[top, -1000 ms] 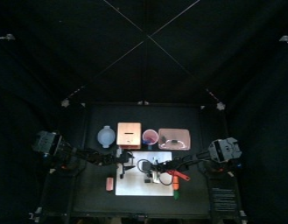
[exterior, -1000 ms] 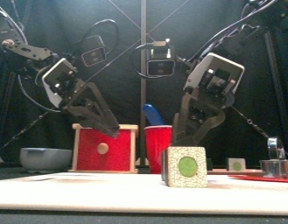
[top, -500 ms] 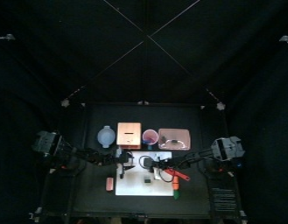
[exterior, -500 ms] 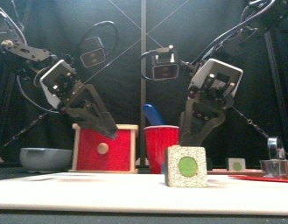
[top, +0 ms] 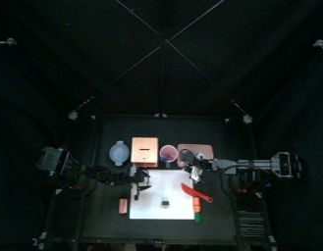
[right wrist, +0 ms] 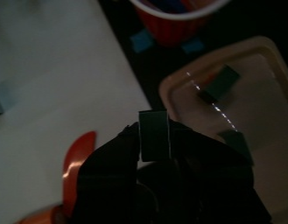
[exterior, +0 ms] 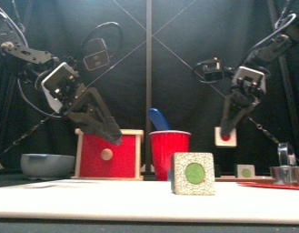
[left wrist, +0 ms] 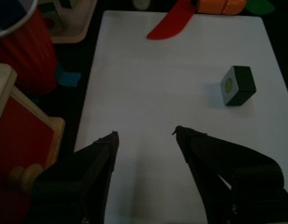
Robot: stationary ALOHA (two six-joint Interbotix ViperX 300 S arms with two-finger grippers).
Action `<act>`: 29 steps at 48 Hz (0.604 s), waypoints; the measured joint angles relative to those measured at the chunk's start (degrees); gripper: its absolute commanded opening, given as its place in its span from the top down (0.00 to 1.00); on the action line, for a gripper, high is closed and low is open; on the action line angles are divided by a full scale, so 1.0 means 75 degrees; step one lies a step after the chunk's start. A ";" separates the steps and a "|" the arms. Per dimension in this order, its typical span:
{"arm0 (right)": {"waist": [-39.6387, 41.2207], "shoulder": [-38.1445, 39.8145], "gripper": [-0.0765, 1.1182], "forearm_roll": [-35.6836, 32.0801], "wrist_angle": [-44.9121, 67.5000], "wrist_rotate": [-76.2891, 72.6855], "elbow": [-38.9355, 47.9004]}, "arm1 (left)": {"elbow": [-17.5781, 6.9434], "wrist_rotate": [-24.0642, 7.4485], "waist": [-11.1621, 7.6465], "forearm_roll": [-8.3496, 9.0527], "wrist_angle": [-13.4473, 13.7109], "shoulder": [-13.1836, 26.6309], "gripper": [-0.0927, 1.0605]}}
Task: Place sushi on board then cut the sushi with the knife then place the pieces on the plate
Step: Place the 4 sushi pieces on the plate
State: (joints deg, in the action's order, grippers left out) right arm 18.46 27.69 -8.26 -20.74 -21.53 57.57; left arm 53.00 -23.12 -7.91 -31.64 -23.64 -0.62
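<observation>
Left gripper (left wrist: 144,134): jaws spread moderately, holding nothing; hovers over the left part of the white board (top: 157,208), clear of its surface.
Right gripper (right wrist: 153,127): jaws clamped on a sushi piece (right wrist: 152,144); raised well above the table in the front view.
Held piece location: up in the air at the board's far right corner, by the near edge of the pink tray (right wrist: 257,61); can't tell whether over the tray or over the gap beside it.
Second sushi piece (exterior: 193,173): standing on the board, near the middle, green face toward the front, apart from both grippers.
Third piece (right wrist: 222,80): lying inside the tray.
Red knife (top: 192,191): flat on the right part of the board, right of the second piece, not gripped.
Red cup (exterior: 170,155): behind the board, blue knife (exterior: 158,118) sticking out of it.
Wooden box (exterior: 106,155): left of the cup, red drawer front facing forward.
Bowl (exterior: 47,165): far left, beside the box.
</observation>
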 measured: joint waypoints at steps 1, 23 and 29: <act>0.0105 0.0082 0.45 -0.0012 -0.0023 0.0012 0.0047 | 0.0000 0.0000 0.0012 0.0000 0.0000 0.0000 0.14; 0.1488 0.0516 0.37 -0.0937 -0.0281 0.0035 0.1043 | 0.0000 0.0012 0.0035 -0.0047 -0.0012 0.0000 0.14; 0.1547 0.0527 0.28 -0.0949 0.0023 0.0023 0.1242 | 0.0000 0.0012 0.0035 -0.0059 -0.0012 0.0000 0.14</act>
State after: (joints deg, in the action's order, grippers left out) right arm 30.06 31.64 -15.38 -20.57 -21.36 66.88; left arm 53.00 -23.03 -7.65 -32.08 -23.73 -0.62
